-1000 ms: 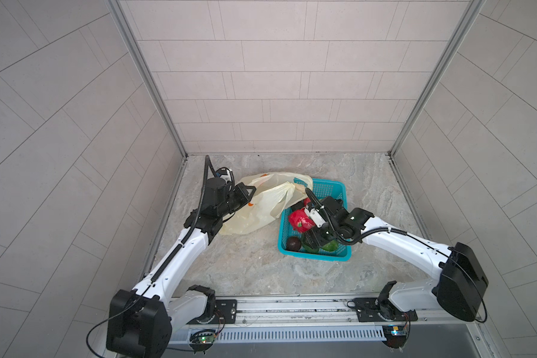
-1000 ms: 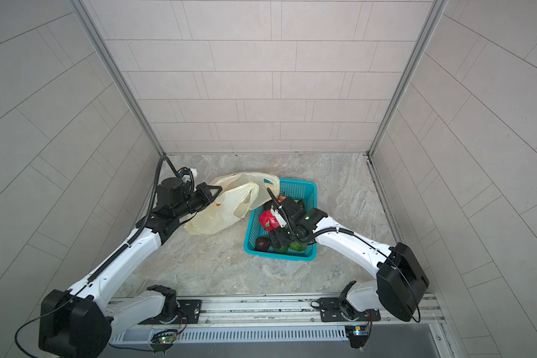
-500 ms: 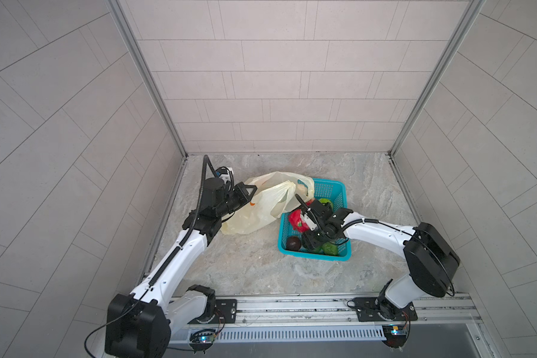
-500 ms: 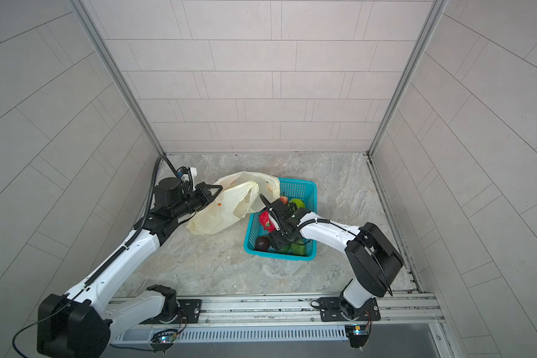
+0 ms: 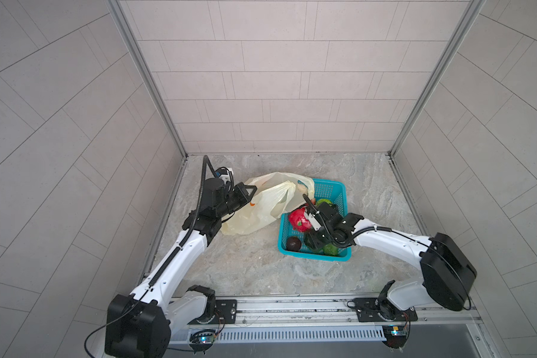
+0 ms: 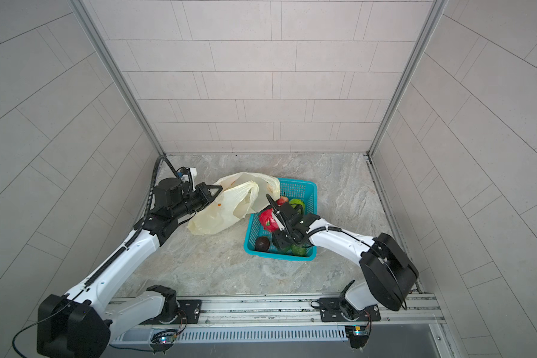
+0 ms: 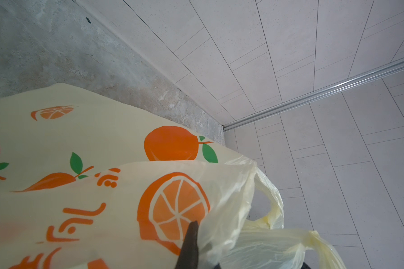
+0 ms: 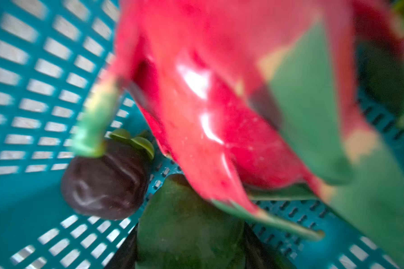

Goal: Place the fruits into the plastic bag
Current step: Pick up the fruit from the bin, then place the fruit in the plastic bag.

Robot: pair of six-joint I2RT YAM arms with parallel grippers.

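Observation:
The pale-yellow plastic bag (image 5: pixel 261 210) (image 6: pixel 227 210) (image 7: pixel 79 139) lies left of the basket, its mouth facing the basket. My left gripper (image 5: pixel 251 190) (image 6: pixel 219 188) (image 7: pixel 196 235) is shut on the bag's rim and holds it up. In the teal basket (image 5: pixel 315 255) lie the fruits: a dragon fruit (image 5: pixel 298 218) (image 8: pixel 219 93), a dark brown fruit (image 5: pixel 293 244) (image 8: pixel 105 184), a small red fruit (image 5: pixel 312 201) and green fruits (image 5: pixel 330 249). My right gripper (image 5: pixel 312 241) (image 6: pixel 281 243) (image 8: pixel 189 246) reaches down inside the basket. Its fingers press both sides of a green fruit (image 8: pixel 187 221) beneath the dragon fruit.
The basket (image 6: pixel 279 255) stands mid-floor on the marbled surface, touching the bag's handles (image 7: pixel 273 209). Tiled walls (image 5: pixel 261 93) close in the back and both sides. A metal rail (image 5: pixel 292 305) with both arm bases runs along the front edge.
My right gripper's jaws have narrowed around the green fruit low in the basket, and that arm has shifted slightly. The left gripper and the bag have stayed put.

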